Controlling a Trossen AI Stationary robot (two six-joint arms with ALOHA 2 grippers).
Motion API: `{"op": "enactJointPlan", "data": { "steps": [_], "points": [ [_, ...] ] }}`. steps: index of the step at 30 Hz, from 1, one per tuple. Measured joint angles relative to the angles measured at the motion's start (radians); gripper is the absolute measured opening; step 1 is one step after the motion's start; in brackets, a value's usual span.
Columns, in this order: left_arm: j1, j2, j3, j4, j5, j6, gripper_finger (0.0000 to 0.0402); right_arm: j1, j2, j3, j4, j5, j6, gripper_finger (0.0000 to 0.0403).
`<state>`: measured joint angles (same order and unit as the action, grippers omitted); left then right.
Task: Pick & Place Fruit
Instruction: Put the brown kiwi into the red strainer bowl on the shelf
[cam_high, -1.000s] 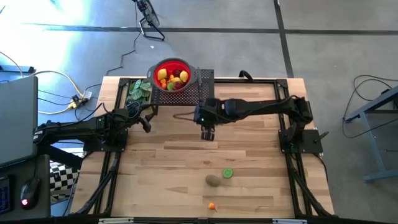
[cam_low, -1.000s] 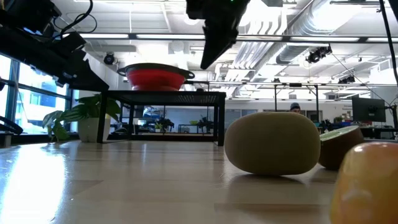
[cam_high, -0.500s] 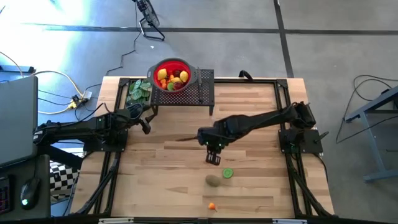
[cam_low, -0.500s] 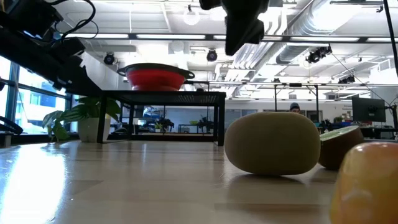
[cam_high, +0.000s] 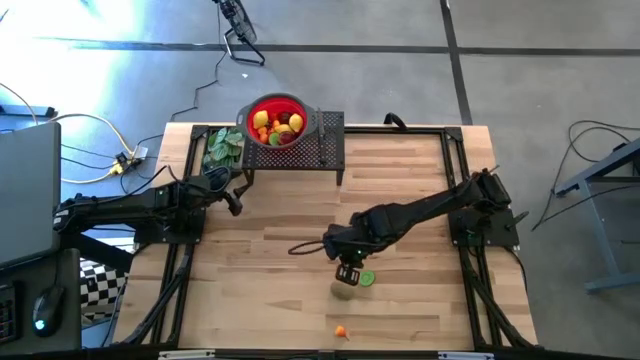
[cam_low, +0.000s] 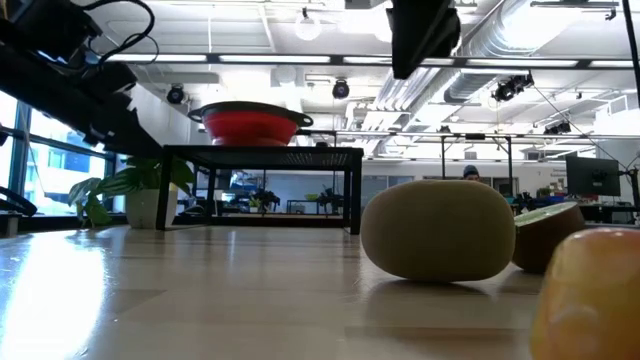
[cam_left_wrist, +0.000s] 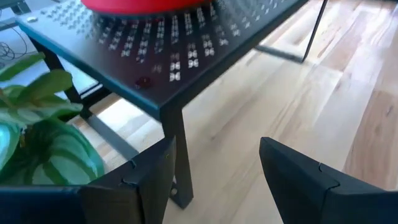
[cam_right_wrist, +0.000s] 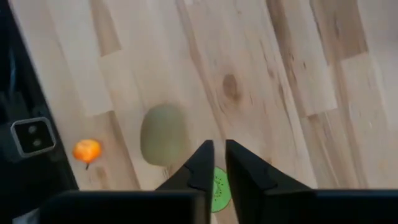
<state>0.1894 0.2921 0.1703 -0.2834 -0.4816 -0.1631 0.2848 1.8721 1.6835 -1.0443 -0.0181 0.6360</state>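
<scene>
Our right hand, fingers nearly closed and empty, hovers over the kiwi, likely light, smooth, best pinched across its middle.

The right pincer swung away from the black stand that carries the red bowl and travelled across the worktop to hang above the kiwi and the green half beside it.
</scene>
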Motion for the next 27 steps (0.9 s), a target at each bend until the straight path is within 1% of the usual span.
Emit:
{"op": "enactJointPlan", "data": {
  "steps": [3,6,11,15,19,21,24,27],
  "points": [
    [0.000,0.000,0.000,-0.013,0.000,0.001,0.0228,0.007,0.000,-0.016,0.000,0.027,0.072,0.0069],
    [0.000,0.000,0.000,0.002,0.000,-0.003,0.0228,0.010,0.001,-0.033,0.001,0.030,0.103,0.0121],
    [0.000,0.000,0.000,0.006,-0.010,-0.010,0.0228,0.016,0.002,-0.049,0.006,-0.032,0.166,0.0216],
    [0.000,0.000,0.000,0.002,-0.018,0.007,0.0228,0.035,0.002,-0.049,0.032,-0.044,0.183,0.0272],
    [0.000,0.000,0.000,-0.023,-0.018,0.001,0.0228,0.067,0.002,-0.049,0.068,-0.041,0.185,0.0308],
    [0.000,0.000,0.000,-0.025,-0.018,-0.003,0.0228,0.083,0.005,-0.049,0.084,-0.024,0.211,0.0321],
    [0.000,0.000,0.000,-0.033,-0.018,-0.015,0.0228,0.105,0.020,-0.049,0.100,-0.016,0.257,0.0338],
    [0.000,0.000,0.000,-0.033,-0.018,-0.018,0.0228,0.123,0.052,-0.048,0.124,-0.033,0.252,0.0350]
  ]
}}
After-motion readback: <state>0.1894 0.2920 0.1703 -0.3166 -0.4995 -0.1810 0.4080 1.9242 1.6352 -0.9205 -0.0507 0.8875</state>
